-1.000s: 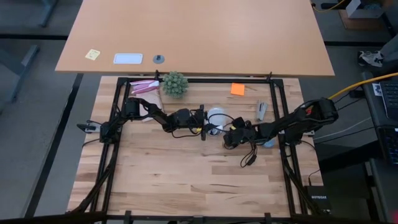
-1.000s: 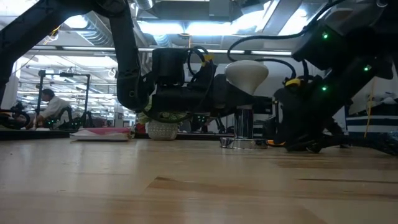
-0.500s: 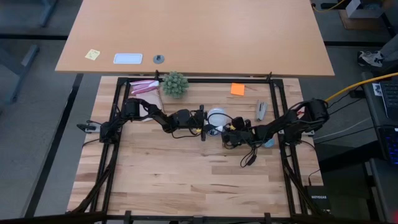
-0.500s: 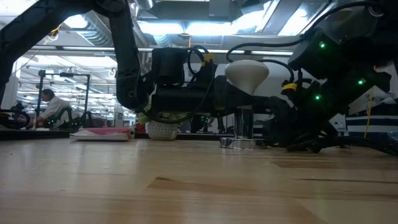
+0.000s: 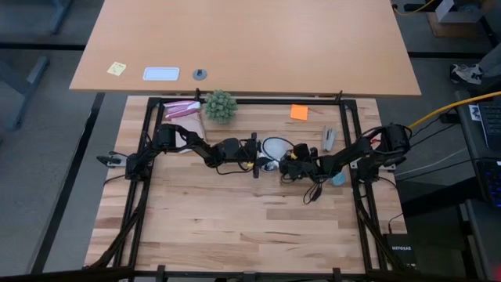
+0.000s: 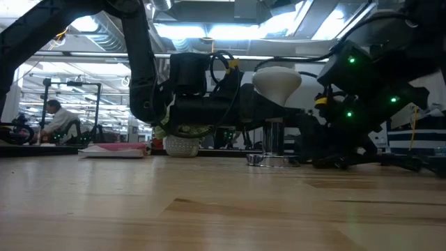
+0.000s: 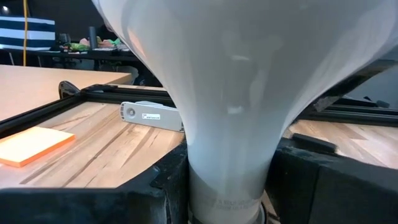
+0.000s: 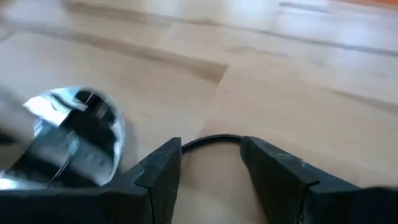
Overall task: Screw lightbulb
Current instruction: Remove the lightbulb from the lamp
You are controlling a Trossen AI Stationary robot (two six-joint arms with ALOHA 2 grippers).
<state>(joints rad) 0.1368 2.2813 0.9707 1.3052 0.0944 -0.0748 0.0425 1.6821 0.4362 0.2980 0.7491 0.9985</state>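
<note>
Table (image 5: 235, 227): pale wood planks, smooth, with a black metal frame around the edge.

Right gripper (image 8: 211, 163): two dark blocky fingers stand apart with nothing between them. It hangs low over the wood, just beside the socket. A thin black cord (image 8: 211, 140) curves across the wood right past the fingertips.

Socket (image 8: 74, 137): a round, shiny silver metal disc lying on the table, near the middle.

Lightbulb (image 7: 242, 81): smooth, white and frosted, with a round dome on top that narrows like a cone to a greyish screw base. It stands upright over the socket, dome up, near the middle of the table. In the low view (image 6: 277, 81) it sits above a short metal neck.

Left gripper (image 5: 263, 157): its dark fingers are clamped on the narrow lower part of the lightbulb, one on each side.

Stapler (image 7: 152, 116): long, grey, hard plastic, lying flat on the wood past the bulb.

Sticky pad (image 7: 34, 145): orange, square, flat paper.

Small blue object (image 5: 337, 179): light blue, by the right arm; shape too small to tell.

Plant (image 5: 220, 105): small, green, round and spiky, at the far edge.

Pink packet (image 5: 182, 110): flat, pink and white, beside the plant.

Person (image 6: 58, 118): sitting far back in the room, in a light top.
</note>
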